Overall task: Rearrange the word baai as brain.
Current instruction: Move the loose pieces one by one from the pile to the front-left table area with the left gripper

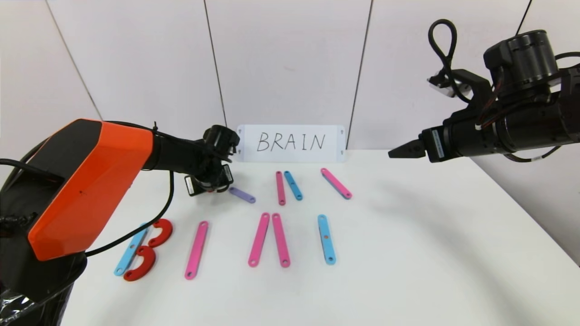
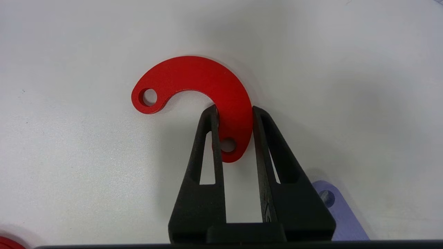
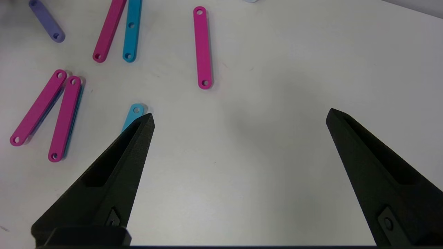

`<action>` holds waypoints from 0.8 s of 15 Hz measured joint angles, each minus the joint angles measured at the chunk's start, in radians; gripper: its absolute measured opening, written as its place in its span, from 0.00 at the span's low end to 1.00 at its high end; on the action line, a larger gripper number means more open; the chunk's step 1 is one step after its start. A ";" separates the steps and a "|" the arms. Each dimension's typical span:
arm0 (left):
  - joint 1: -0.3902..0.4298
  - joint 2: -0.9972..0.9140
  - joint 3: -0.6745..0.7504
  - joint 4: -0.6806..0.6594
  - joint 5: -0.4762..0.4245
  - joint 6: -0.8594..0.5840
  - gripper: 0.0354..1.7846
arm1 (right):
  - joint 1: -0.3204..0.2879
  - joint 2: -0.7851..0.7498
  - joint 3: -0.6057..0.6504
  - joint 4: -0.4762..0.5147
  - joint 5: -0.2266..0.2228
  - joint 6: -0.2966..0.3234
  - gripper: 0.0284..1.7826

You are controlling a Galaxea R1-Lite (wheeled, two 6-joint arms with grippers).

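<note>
Progress is partial, by my reading. My left gripper (image 2: 234,111) is closed on a red C-shaped curve (image 2: 204,88), its two black fingers pinching one leg of the curve near an end hole, at the back-left of the white table (image 1: 408,253), just beside a short purple strip (image 1: 242,195). In my left wrist view the curve seems to lie flat on the surface, so I judge it gripped but not yet lifted.

The front row, read from my left, has a B made of a blue strip (image 1: 129,251) with two red curves (image 1: 152,249) against it. Next stands a lone pink strip (image 1: 196,249), which I take as the stem of the R; it has no bowl and no leg yet. After it come two pink strips (image 1: 269,239) leaning together at the top like an A without a crossbar, and then a single blue strip (image 1: 326,239) that can serve as the I. No N stands after it.

At the back, in front of the white card (image 1: 291,143) with BRAIN written on it, lie spare pieces: a pink strip and blue strip (image 1: 287,186) side by side, and another pink strip (image 1: 336,183) further to my right.

I judge that the curve in my grip belongs on the lone pink stem as the R's bowl. The R's leg, the A's crossbar and the whole N are left to build.

My right gripper (image 3: 238,116) hangs high above the right side of the table, fingers spread wide, holding nothing.
</note>
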 joint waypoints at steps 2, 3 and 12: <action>0.000 -0.014 0.002 0.031 -0.010 0.014 0.15 | 0.000 0.000 0.000 0.000 0.000 0.000 0.97; 0.000 -0.026 0.004 0.049 -0.027 0.024 0.15 | 0.000 0.000 0.000 0.000 0.000 0.000 0.97; -0.006 -0.232 0.189 0.096 -0.319 0.372 0.15 | -0.005 0.001 -0.003 -0.001 0.000 0.000 0.97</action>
